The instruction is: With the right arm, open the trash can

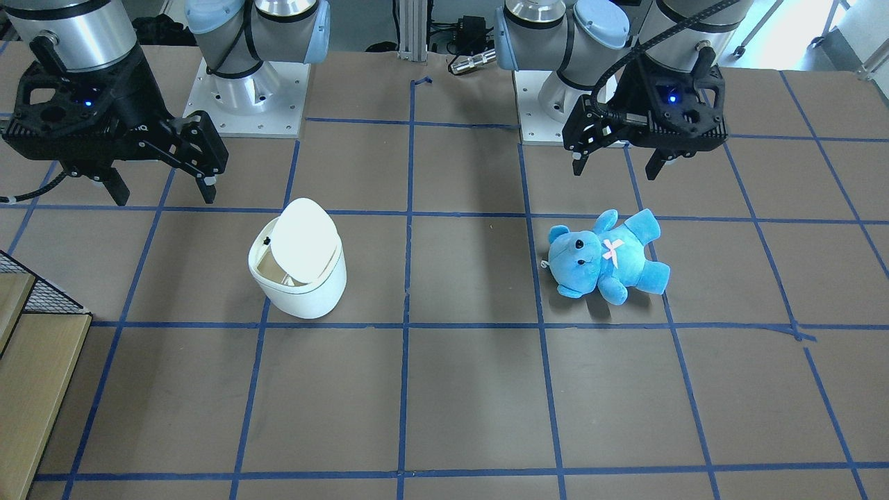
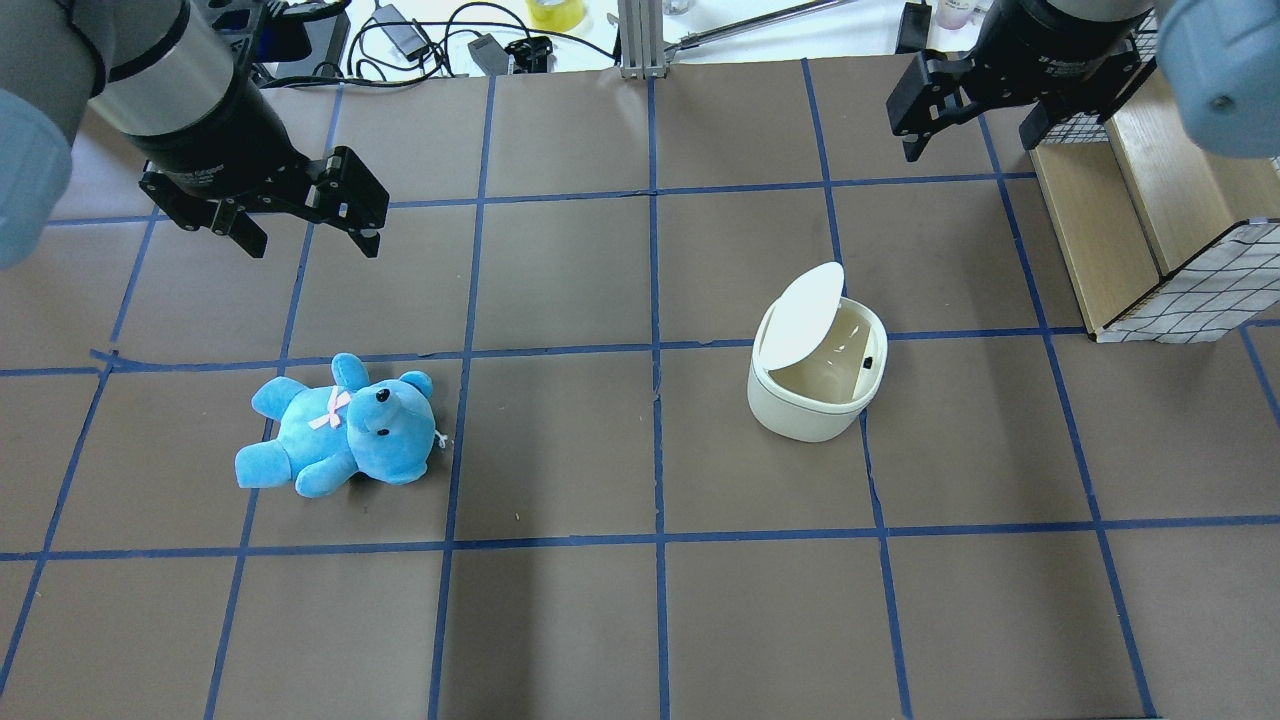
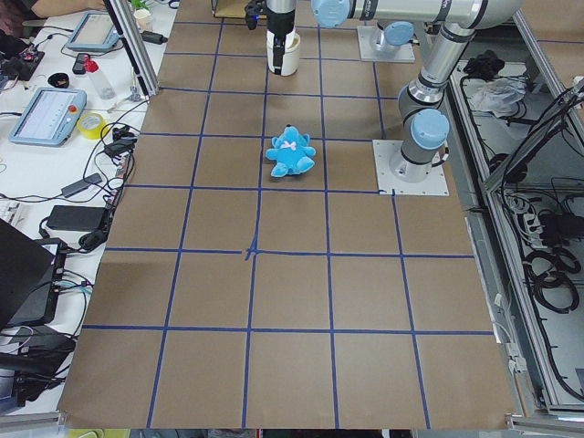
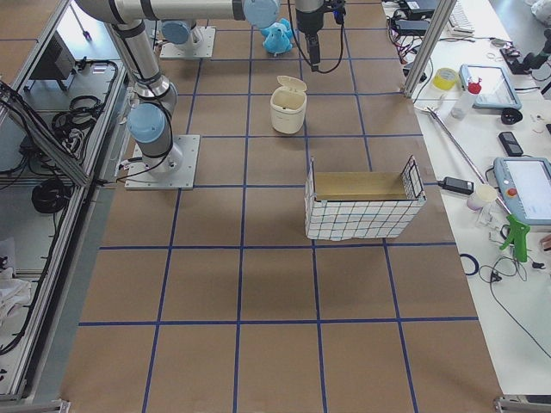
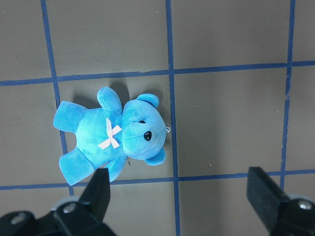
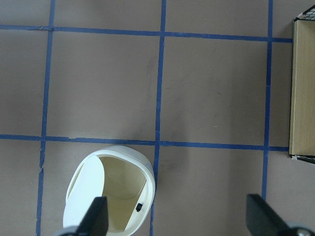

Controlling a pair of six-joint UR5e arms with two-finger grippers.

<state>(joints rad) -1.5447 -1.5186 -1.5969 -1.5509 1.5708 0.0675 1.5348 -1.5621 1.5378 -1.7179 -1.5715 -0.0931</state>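
The white trash can (image 2: 815,400) stands on the table with its flat lid (image 2: 800,318) tilted up, so the tan inside shows. It also shows in the front view (image 1: 298,285), the right wrist view (image 6: 110,196) and the exterior right view (image 4: 288,105). My right gripper (image 2: 970,140) is open and empty, held above the table apart from the can, up and to the right of it in the overhead view. In the front view the right gripper (image 1: 163,191) is up and left of the can. My left gripper (image 2: 312,243) is open and empty above a blue teddy bear (image 2: 335,425).
The blue teddy bear (image 1: 608,257) lies on its back on the robot's left half of the table. A wooden box with wire-mesh walls (image 2: 1130,200) stands beside the right gripper at the table's right end. Blue tape lines grid the brown table (image 2: 650,600).
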